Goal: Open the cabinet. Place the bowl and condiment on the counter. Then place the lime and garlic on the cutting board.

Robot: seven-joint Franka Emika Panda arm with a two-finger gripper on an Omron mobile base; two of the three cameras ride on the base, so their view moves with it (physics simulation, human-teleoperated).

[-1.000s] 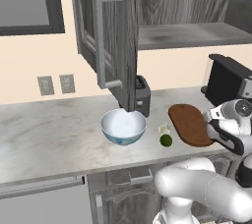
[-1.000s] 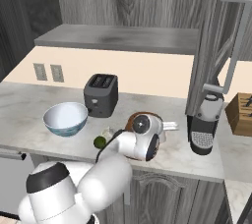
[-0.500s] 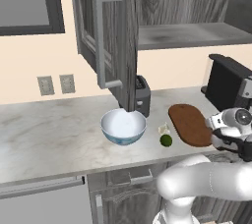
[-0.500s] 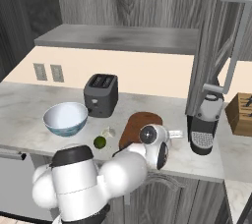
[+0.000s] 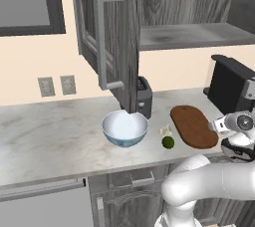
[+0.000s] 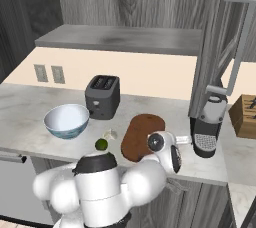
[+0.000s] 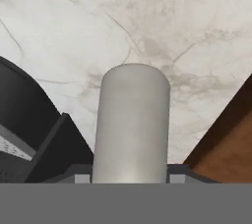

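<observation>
I see the cabinet [image 5: 112, 37] door swung open, bowl [image 5: 124, 127] upright on the counter [image 5: 45, 136], lime [image 5: 168, 142] and garlic [image 5: 165, 131] just beside the board [image 5: 193, 125], condiment [image 7: 132, 125] on its side between my gripper's fingers.

— What does the arm [image 6: 100, 184] look like?
— Glossy white, rounded shells, bulbous links.
— Any other colour?
— Dark joint bands, and a grey round cap [image 6: 156, 142] near the wrist.
</observation>
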